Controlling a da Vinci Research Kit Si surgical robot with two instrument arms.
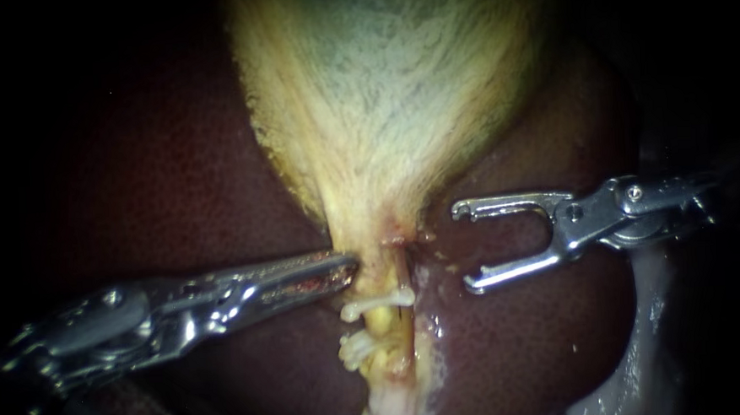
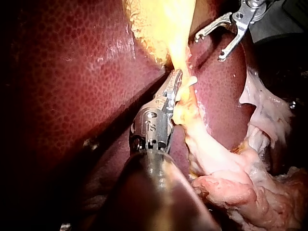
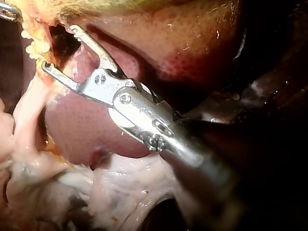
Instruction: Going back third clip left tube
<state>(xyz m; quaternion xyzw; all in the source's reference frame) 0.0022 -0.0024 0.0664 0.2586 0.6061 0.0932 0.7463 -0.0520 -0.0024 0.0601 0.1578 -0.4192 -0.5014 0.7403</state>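
**Endoscope view.** The gallbladder filled the upper centre and narrowed to a neck at mid-frame. The dark liver lay on both sides of it. The left instrument entered from the lower left. Its end effector was closed, with both jaws pinching the left edge of the gallbladder neck. Below the neck, the left tube ran down toward the bottom edge, and a thinner dark tube lay just to its right. A white clip crossed the left tube, and a second white cluster sat lower on it. The right instrument entered from the right. Its end effector was wide open and empty, standing apart from both tubes over bare liver.

**Left wrist view.** The left instrument had its jaw tips in plain view against the left edge of the yellow neck tissue. A white clip end showed just beside them. The open right instrument stood ahead, clear of the stalk. Loose pale tissue lay beside the shaft.

**Right wrist view.** The right instrument held nothing between its spread jaws. Ahead of them lay the tissue stalk, and a liver lobe sat under them.
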